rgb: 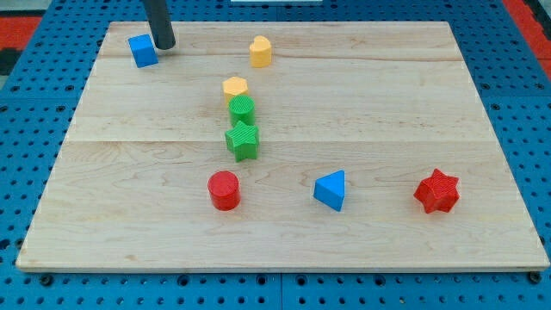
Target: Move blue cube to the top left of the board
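Observation:
The blue cube [143, 50] sits near the top left corner of the wooden board [413, 103]. My tip [164, 46] stands just to the cube's right, very close to it or touching it; I cannot tell which. The dark rod rises from there out of the view's top.
A yellow block [261, 51] lies at the top centre. A yellow hexagon [235, 87], a green cylinder [243, 109] and a green star [243, 140] form a column mid-board. A red cylinder [224, 190], a blue triangular block [331, 190] and a red star [436, 192] lie along the bottom.

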Robot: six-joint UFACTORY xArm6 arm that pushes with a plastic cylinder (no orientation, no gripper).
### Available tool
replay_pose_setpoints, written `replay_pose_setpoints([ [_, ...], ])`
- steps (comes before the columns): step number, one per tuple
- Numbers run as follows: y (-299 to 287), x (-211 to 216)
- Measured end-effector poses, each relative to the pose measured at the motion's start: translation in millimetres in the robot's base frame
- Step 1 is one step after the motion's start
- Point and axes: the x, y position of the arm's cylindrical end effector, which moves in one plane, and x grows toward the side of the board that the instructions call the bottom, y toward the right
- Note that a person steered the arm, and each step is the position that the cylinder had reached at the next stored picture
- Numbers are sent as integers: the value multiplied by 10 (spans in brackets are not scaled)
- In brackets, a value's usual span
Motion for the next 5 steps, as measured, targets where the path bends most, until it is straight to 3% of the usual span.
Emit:
replay_pose_setpoints([
  [2,372,373],
  [3,387,1060],
  [4,773,1556],
  [5,1443,1556],
])
